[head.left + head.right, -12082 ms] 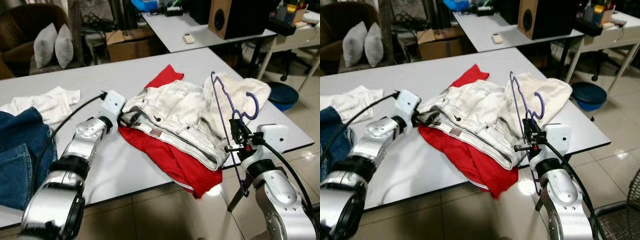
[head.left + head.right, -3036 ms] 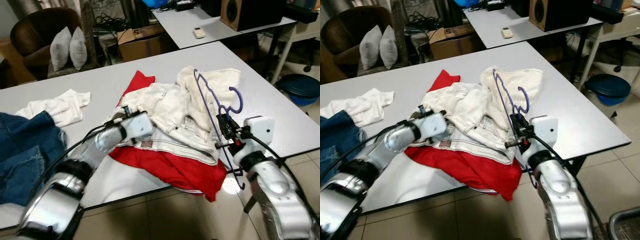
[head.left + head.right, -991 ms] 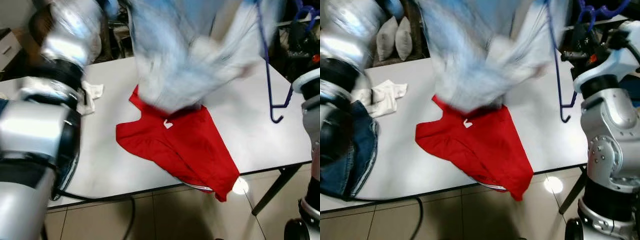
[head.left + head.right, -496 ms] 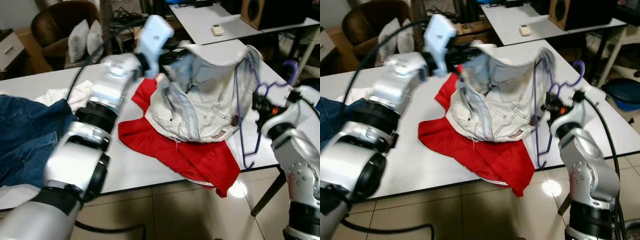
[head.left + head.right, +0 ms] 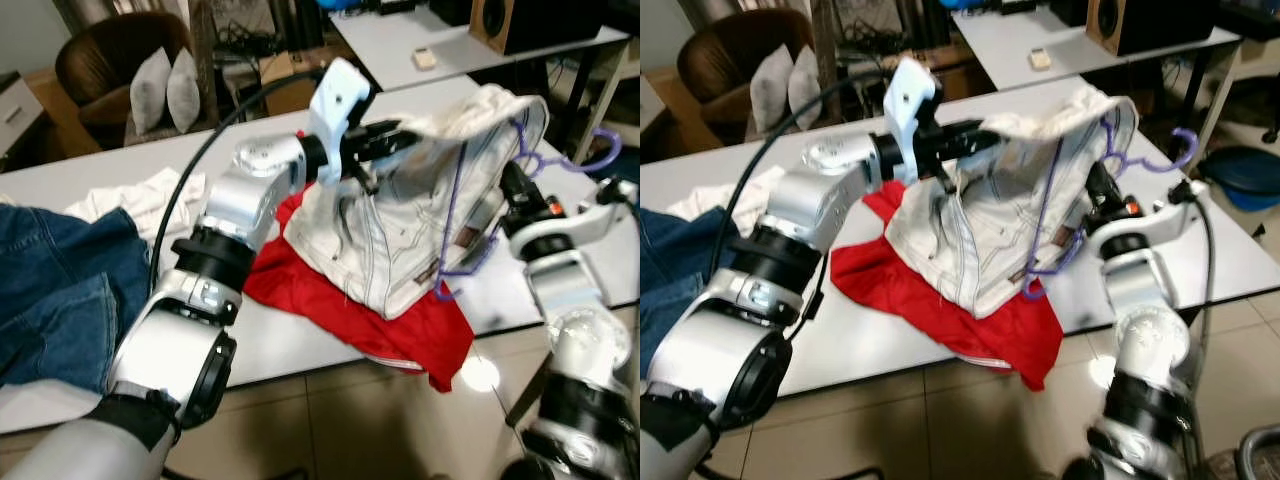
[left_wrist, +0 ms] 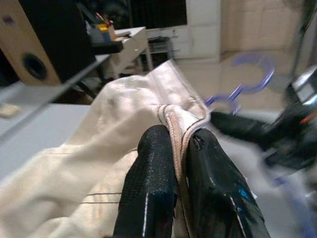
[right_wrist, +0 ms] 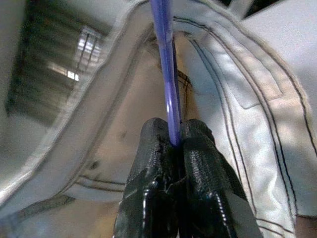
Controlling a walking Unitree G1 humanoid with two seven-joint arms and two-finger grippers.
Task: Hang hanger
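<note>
Head views: the left gripper point(image 5: 392, 139) lifts the white jeans point(image 5: 400, 240) by the waistband above the worktop point(image 5: 130, 190) so the purple hanger point(image 5: 1055, 225) can enter; half a second ago the hanger hung beside them.

Left wrist: jaws pinched on the waistband.

Right wrist: the right gripper point(image 7: 173, 144), jaws clamped on the hanger's bar, inside the opening.

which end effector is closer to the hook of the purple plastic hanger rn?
Right. The right end effector is shut on the purple plastic hanger itself, just below its hook. The left end effector pinches the white denim garment a short way left of the hook.
</note>
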